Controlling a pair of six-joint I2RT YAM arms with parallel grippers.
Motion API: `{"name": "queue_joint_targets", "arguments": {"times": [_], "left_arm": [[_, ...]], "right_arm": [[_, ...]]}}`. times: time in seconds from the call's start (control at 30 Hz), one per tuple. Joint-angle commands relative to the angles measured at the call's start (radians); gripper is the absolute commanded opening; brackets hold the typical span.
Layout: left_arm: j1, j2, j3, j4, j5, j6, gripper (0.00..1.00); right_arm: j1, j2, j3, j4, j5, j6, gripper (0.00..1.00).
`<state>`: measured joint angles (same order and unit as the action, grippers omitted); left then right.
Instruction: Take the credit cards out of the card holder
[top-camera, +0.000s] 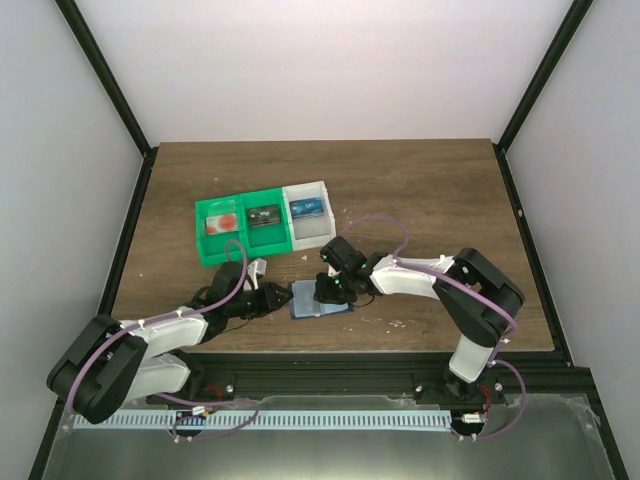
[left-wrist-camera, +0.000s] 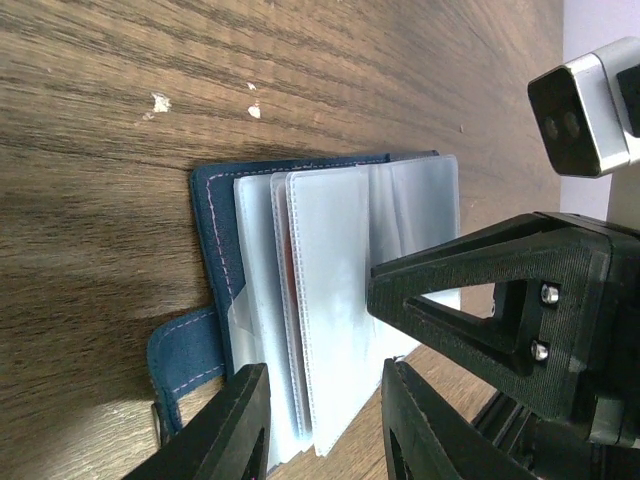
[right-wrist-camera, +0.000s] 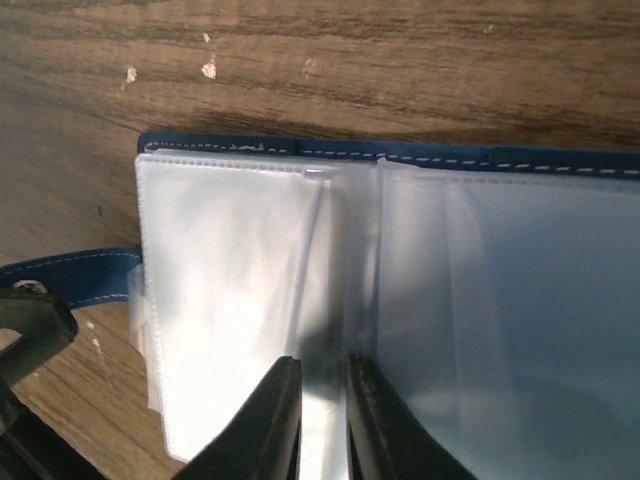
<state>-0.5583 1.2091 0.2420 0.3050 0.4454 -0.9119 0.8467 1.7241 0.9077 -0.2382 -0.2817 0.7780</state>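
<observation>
The blue card holder (top-camera: 318, 303) lies open on the table in front of the arms, clear pockets up (left-wrist-camera: 330, 270) (right-wrist-camera: 250, 260). A thin reddish card edge (left-wrist-camera: 288, 300) shows between the pocket leaves. My left gripper (top-camera: 270, 298) (left-wrist-camera: 322, 385) is partly open, its jaws either side of the leaves' near edge. My right gripper (top-camera: 327, 292) (right-wrist-camera: 323, 365) is nearly closed on the leaves at the holder's middle fold. A card with a red spot (top-camera: 226, 223), a dark card (top-camera: 264, 216) and a blue card (top-camera: 306, 208) lie in the tray.
The green-and-white three-compartment tray (top-camera: 262, 243) stands just behind the holder. The holder's blue strap (left-wrist-camera: 190, 350) (right-wrist-camera: 80, 270) sticks out at its left side. Black frame posts run along both table sides, and the right arm's camera (left-wrist-camera: 585, 110) is close to the left gripper.
</observation>
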Motion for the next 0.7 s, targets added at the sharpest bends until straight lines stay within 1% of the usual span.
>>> {"name": "queue_joint_targets", "arguments": {"times": [0.0, 0.1, 0.17, 0.23, 0.3, 0.47, 0.67], "left_arm": [[-0.003, -0.001, 0.012, -0.006, -0.013, 0.019, 0.33], [-0.002, -0.021, 0.023, -0.012, -0.006, 0.004, 0.35], [-0.003, -0.036, 0.038, -0.013, 0.005, -0.005, 0.41], [-0.002, -0.045, 0.052, -0.014, 0.019, -0.015, 0.44], [-0.003, -0.047, 0.061, -0.005, 0.033, -0.030, 0.48], [-0.003, -0.022, 0.047, 0.078, 0.064, -0.081, 0.54], [-0.002, 0.039, 0.049, 0.112, 0.063, -0.073, 0.60]], "right_arm": [[0.010, 0.005, -0.019, 0.002, 0.047, -0.001, 0.11], [0.010, 0.003, -0.032, 0.018, 0.046, 0.000, 0.07], [0.010, 0.002, -0.043, 0.035, 0.039, 0.007, 0.05], [0.010, 0.002, -0.063, 0.059, 0.024, 0.019, 0.04], [0.010, 0.001, -0.082, 0.089, -0.002, 0.032, 0.04], [0.010, 0.002, -0.125, 0.161, -0.058, 0.070, 0.03], [0.009, -0.004, -0.141, 0.186, -0.067, 0.077, 0.03]]}}
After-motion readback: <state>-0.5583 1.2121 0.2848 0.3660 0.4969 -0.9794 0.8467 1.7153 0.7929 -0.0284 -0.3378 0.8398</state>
